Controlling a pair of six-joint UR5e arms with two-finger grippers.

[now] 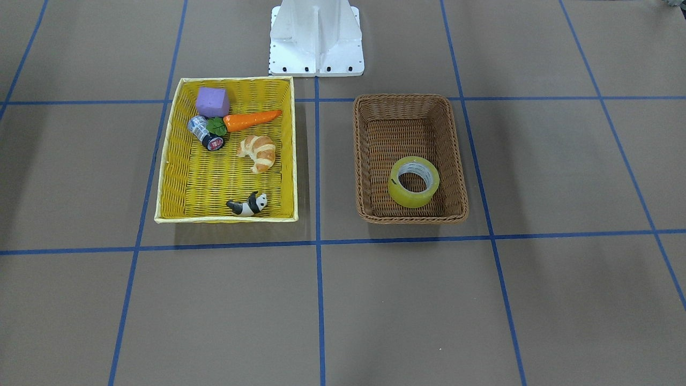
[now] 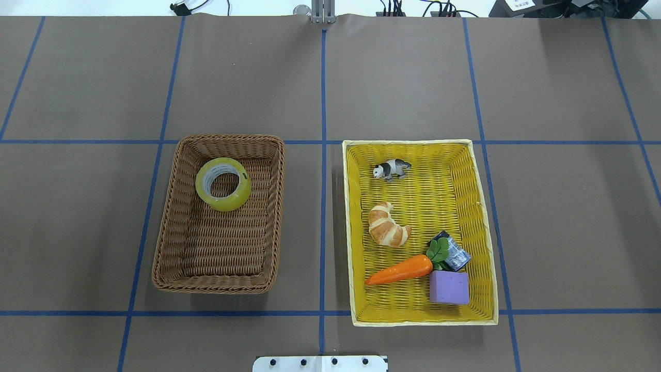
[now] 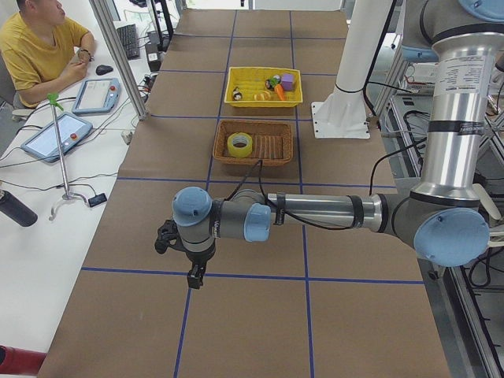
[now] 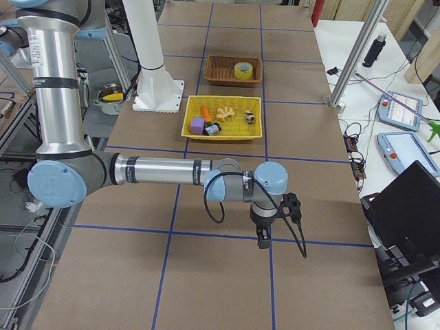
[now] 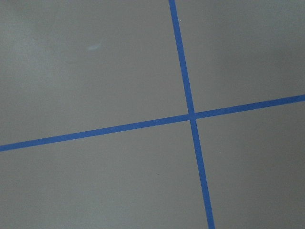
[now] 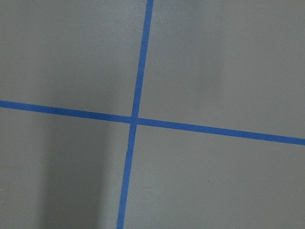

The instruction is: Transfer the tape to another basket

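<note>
The yellow-green tape [image 1: 399, 192] lies flat inside the brown wicker basket [image 1: 410, 98], in the end farthest from the robot. It shows the same way in the overhead view, tape [image 2: 227, 202] in basket [image 2: 227, 138]. My left gripper [image 3: 193, 276] hangs over bare table at the table's left end, far from both baskets. My right gripper [image 4: 263, 238] hangs over bare table at the right end. Each shows only in a side view, so I cannot tell whether it is open or shut. Both wrist views show only brown table paper with blue tape lines.
The yellow basket [image 2: 413, 142] beside the brown one holds a purple cube [image 2: 449, 287], a carrot [image 2: 400, 270], a croissant [image 2: 387, 227], a panda figure [image 2: 391, 169] and a black-and-silver cylinder [image 2: 454, 253]. The robot's white base [image 1: 316, 37] stands behind the baskets. An operator [image 3: 39, 47] sits by the table.
</note>
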